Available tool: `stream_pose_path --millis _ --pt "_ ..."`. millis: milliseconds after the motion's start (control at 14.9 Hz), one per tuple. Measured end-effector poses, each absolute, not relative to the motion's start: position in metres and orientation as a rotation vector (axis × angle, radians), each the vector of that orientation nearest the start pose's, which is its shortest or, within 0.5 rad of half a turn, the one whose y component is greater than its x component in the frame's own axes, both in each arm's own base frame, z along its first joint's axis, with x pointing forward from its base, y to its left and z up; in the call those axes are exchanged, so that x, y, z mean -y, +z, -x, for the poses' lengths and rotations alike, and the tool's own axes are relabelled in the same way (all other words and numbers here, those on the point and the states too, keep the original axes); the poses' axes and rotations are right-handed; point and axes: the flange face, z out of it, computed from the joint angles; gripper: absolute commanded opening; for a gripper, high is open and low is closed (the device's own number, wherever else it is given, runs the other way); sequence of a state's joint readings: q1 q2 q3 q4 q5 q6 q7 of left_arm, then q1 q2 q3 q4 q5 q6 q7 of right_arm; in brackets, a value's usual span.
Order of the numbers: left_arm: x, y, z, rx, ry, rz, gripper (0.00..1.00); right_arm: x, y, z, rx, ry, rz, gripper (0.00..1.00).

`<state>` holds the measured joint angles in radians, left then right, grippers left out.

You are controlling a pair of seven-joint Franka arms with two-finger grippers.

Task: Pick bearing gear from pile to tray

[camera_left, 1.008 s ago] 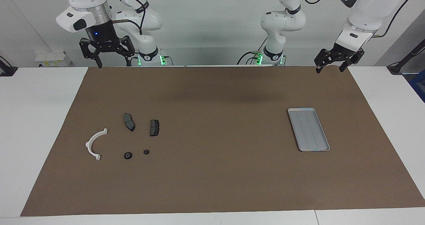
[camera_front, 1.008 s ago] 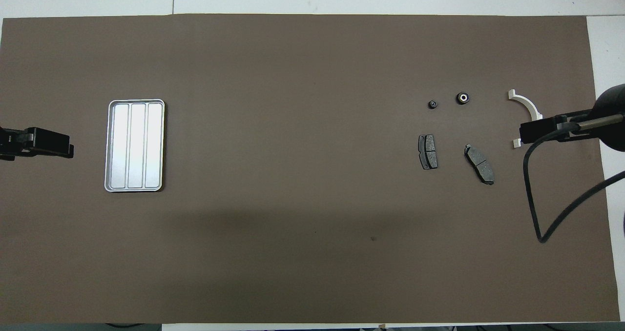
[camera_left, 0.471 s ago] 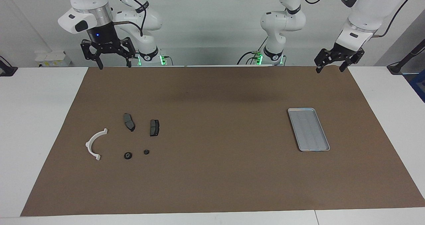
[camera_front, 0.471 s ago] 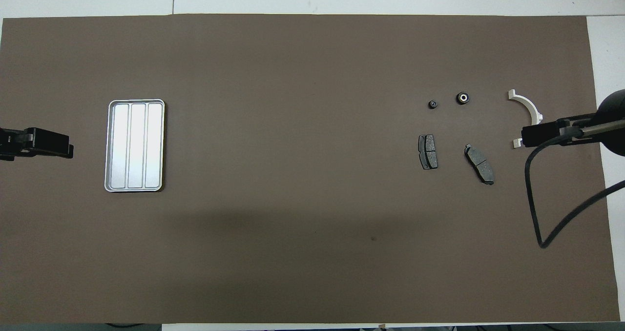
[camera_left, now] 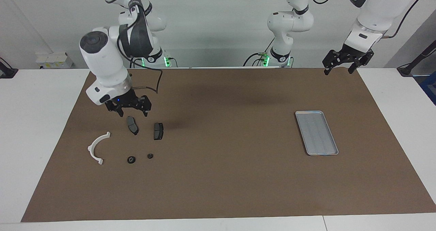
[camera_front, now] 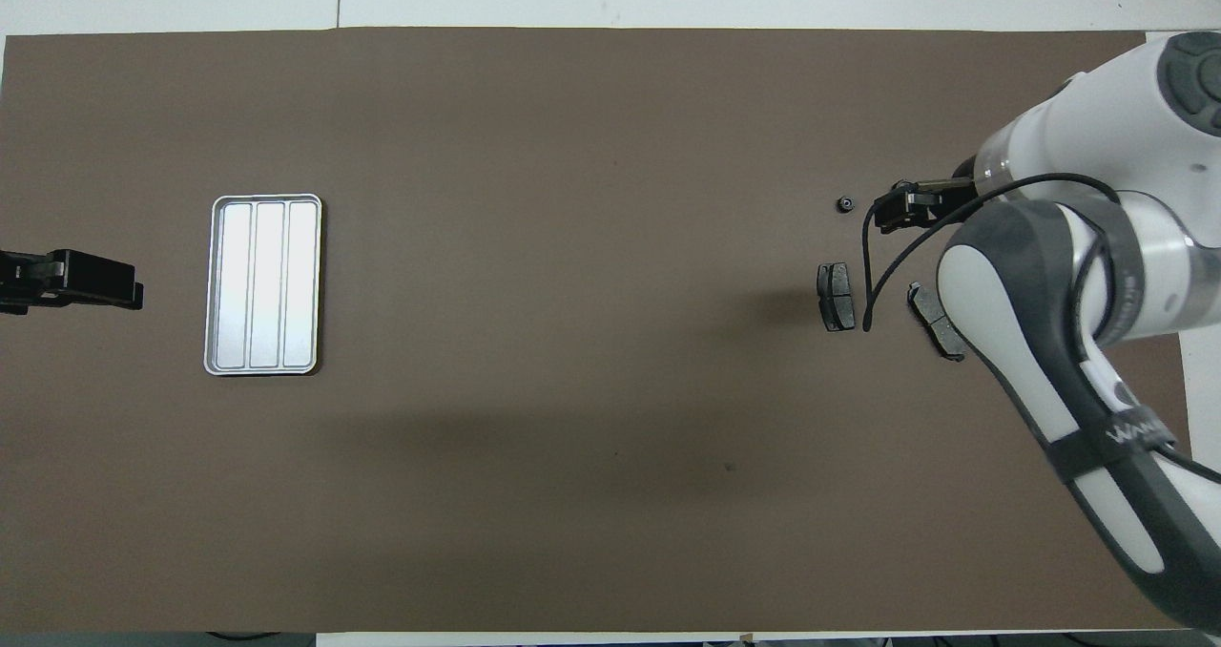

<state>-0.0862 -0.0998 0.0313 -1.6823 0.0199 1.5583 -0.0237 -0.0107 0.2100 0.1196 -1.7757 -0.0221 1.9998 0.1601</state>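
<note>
One camera sits high across the surface and faces the two robots, whose bases stand at the top of its picture, taking in the whole brown mat from a fair way off. The other hangs high above the middle of the mat and looks straight down. Both share the mat, the tray and the scattered parts, half a turn apart.
</note>
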Motion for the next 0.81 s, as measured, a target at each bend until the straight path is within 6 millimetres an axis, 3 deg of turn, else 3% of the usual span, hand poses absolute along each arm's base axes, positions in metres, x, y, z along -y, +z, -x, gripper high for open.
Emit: stream_pose_path --millis 134,336,471,807 --pt "0.026 0.625 -0.520 -0.049 0.037 3.123 1.00 -0.069 0.402 -0.633 -0.104 -0.041 3.121 1.00" --pt "0.026 0.625 -0.520 -0.049 0.037 3.123 1.00 -0.088 0.360 -0.645 -0.148 -0.063 3.112 1.00" --pt "0.026 0.625 -0.520 -0.049 0.037 3.123 1.00 -0.097 0.340 -0.653 -0.192 -0.062 3.138 1.00" --pt "0.026 0.625 -0.520 -0.049 0.037 3.123 1.00 -0.095 0.296 -0.673 -0.311 -0.040 3.158 0.97"
